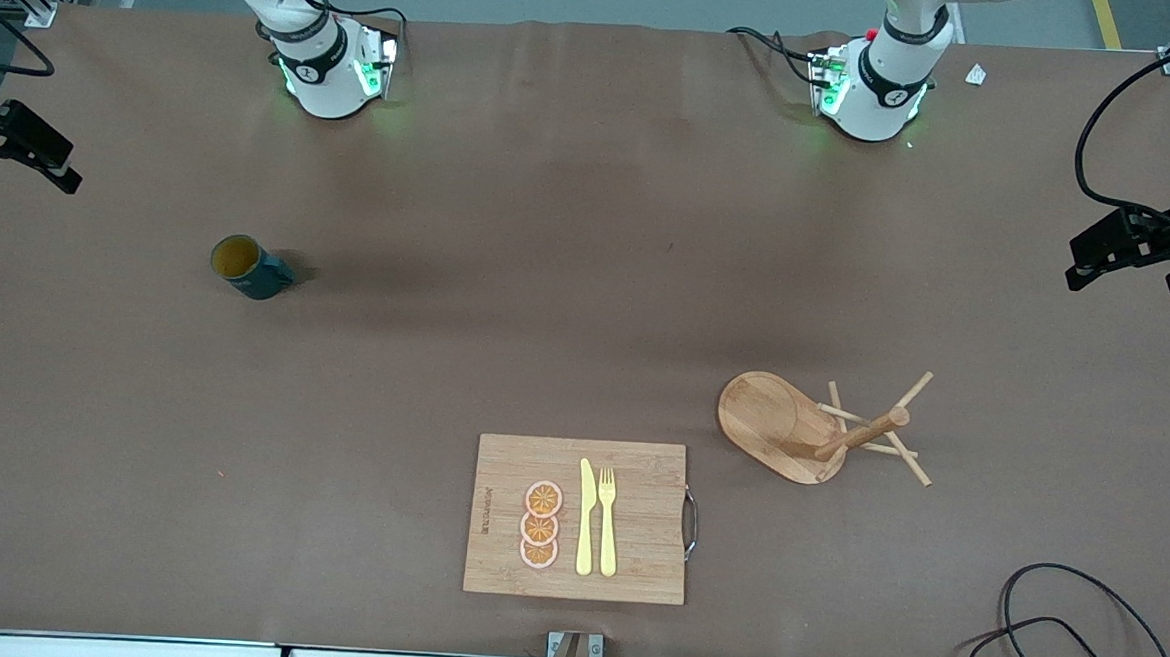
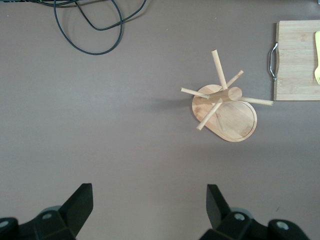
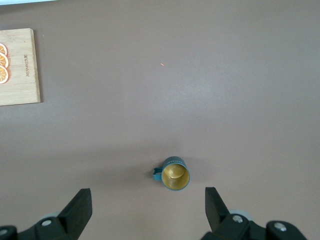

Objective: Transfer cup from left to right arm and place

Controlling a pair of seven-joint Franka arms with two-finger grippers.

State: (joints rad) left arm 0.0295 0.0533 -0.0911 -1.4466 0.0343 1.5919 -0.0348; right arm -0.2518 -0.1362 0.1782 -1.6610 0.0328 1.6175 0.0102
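One table (image 1: 591, 219) carries one board (image 1: 638, 471) with one knife (image 1: 585, 517), one fork (image 1: 607, 520), three orange slices (image 1: 541, 524) and edge lettering too small to read, plus one rack (image 1: 820, 431) with one base and several pegs. One cup (image 1: 248, 267) stands upright toward the right arm's end, its long axis vertical, mouth up, farther from the front camera than the board. The left gripper (image 2: 149, 212) is released over bare table near the rack, and the right gripper (image 3: 148, 212) is released and empty above the cup.

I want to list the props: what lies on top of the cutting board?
On the board lie three orange slices, a yellow knife and a yellow fork. Nothing covers them.
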